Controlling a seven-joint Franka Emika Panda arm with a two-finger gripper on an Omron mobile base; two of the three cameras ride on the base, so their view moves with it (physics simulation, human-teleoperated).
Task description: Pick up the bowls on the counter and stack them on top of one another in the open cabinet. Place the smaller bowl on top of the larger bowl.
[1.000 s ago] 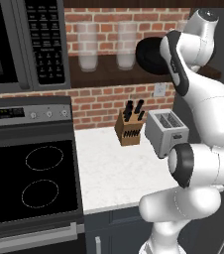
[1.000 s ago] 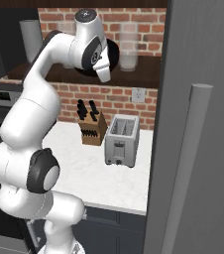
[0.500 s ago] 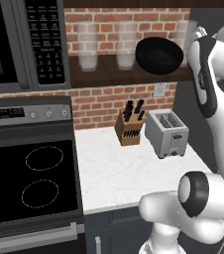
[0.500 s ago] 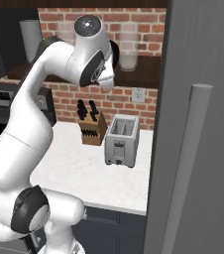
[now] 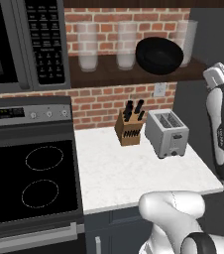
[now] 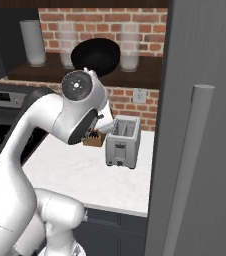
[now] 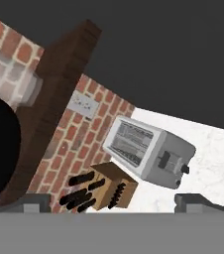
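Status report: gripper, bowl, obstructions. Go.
Gripper open, holding nothing. Black bowl on the cabinet shelf, tilted between glasses. Toaster and knife block on counter.

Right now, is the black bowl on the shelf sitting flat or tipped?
Tipped: the bowl leans on the cabinet shelf, its opening facing outward.

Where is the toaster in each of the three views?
Left base view: toaster right of centre on the counter, right of the knife block.
Right base view: centre, right of the arm's white elbow.
Hand view: centre-right, tilted.
Shared landmark: the knife block stands beside it in each.
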